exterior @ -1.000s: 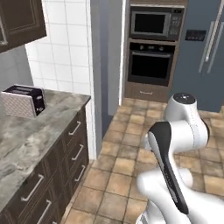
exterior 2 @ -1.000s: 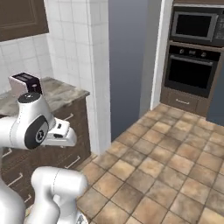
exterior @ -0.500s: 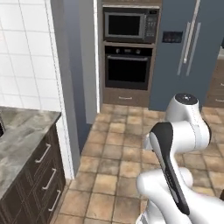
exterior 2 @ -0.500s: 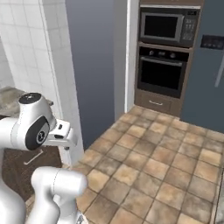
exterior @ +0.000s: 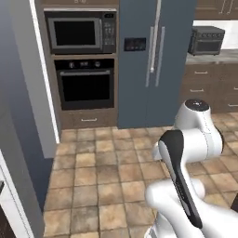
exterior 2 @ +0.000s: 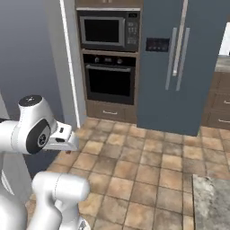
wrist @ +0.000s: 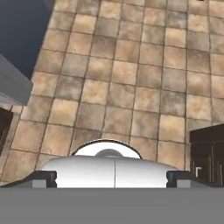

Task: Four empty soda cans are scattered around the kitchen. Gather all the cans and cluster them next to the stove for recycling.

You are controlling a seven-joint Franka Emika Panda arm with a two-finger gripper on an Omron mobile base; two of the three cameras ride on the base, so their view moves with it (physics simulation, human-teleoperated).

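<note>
Across the kitchen (exterior: 28,139), brown tiled floor (exterior: 102,186)

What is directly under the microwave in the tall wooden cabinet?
Under the microwave sits a black built-in oven with a silver handle, and below that a wooden drawer. The oven's inside cannot be seen; its glass is dark.

My end effector (wrist: 112,177) shows me just its two dark tips, cropped at the hand view's bottom. The toaster oven (exterior: 212,40) is too small to read, and the worktop (exterior 2: 211,202) corner runs off frame.
</note>
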